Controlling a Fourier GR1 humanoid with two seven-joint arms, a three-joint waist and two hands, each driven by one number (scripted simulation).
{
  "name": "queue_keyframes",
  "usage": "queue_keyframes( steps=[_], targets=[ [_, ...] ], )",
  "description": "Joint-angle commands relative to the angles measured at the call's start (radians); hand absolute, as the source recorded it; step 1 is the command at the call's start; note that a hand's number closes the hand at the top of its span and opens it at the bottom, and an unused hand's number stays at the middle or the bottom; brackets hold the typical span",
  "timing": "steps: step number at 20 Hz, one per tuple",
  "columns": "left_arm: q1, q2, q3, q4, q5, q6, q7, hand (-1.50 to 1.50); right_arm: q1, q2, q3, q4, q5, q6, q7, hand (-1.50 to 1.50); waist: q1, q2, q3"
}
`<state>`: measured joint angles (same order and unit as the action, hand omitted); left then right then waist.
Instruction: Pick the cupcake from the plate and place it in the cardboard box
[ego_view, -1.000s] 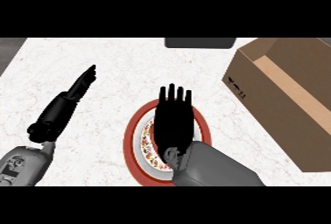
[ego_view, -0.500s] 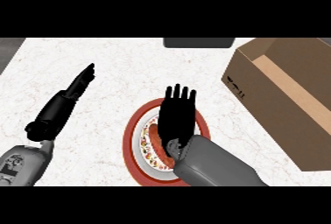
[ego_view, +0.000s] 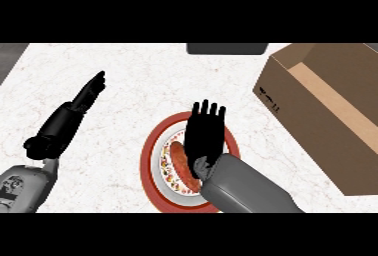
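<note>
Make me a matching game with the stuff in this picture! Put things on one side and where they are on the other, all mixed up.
Things:
1. plate
2. cardboard box
3. left hand
4. right hand

Places:
A. at the counter's right side
B. stretched out over the plate
C. under the right hand, red-rimmed
D. at the left, fingers straight, over bare counter

Pairs: 1-C, 2-A, 3-D, 4-B

head view, steeply down, counter (ego_view: 148, 75) close

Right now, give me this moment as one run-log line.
phase: reaching | right robot hand: open above plate | sausage: on plate, ungrasped | left robot hand: open, resting | cardboard box: open, right
</note>
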<state>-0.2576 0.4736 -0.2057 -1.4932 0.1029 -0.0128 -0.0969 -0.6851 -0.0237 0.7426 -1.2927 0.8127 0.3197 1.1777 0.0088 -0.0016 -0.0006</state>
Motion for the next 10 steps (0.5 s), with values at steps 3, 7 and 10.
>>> queue_keyframes(
  steps=[3, 7, 10],
  targets=[
    [0.022, -0.021, 0.005, -0.017, -0.024, 0.013, -0.018, 0.00, 0.017, 0.022, -0.017, 0.023, 0.036, 0.035, 0.205, -1.50, -0.005, -0.002, 0.000],
    [0.036, -0.026, 0.008, 0.004, -0.029, -0.013, -0.024, 0.00, 0.010, 0.022, -0.035, 0.050, 0.029, 0.016, 0.187, -1.50, 0.000, 0.001, 0.000],
    [-0.002, -0.034, 0.021, 0.022, -0.037, -0.018, -0.006, 0.00, 0.066, 0.023, -0.019, 0.056, 0.061, -0.026, 0.154, -1.50, -0.008, 0.001, 0.000]
  ],
)
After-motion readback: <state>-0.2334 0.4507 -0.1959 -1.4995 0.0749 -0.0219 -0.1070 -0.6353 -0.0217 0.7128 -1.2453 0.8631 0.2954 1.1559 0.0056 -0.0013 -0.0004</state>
